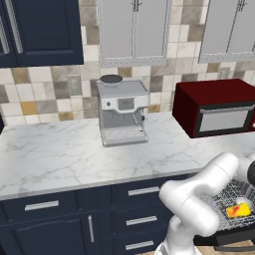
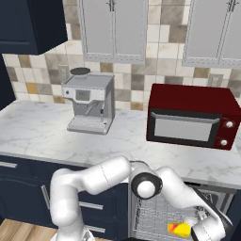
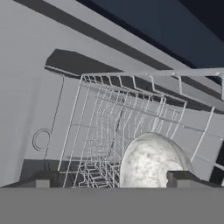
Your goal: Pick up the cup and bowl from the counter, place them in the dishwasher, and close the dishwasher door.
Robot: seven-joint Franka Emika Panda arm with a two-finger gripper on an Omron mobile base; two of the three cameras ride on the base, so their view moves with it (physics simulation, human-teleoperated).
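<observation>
**Second dish down in the rack, door left to shut**

Low in the hand view, the gripper [image 3: 113, 180] stood with its two dark tips spread wide, one either side of a pale, mottled rounded piece, apparently the bowl [image 3: 151, 164], which sat between them on the wire rack [image 3: 109, 127]. From the spread of the tips I judged it released rather than gripped, though contact could not be ruled out.

At the lower right of the left base view, the arm reached down into the open dishwasher [image 1: 234, 209], where a yellow and red piece [image 1: 238, 209], seemingly the cup, lay in the rack. In the right base view it lay at the bottom, right of centre.

Further back, across the middle of both base views, the counter [image 1: 60, 154] carried a coffee machine [image 1: 122, 112] and a dark red microwave [image 1: 215, 107], with no cup or bowl on it that I could see.

So both dishes appeared loaded. The dishwasher door was not clearly visible; closing it looked like the remaining step.
</observation>
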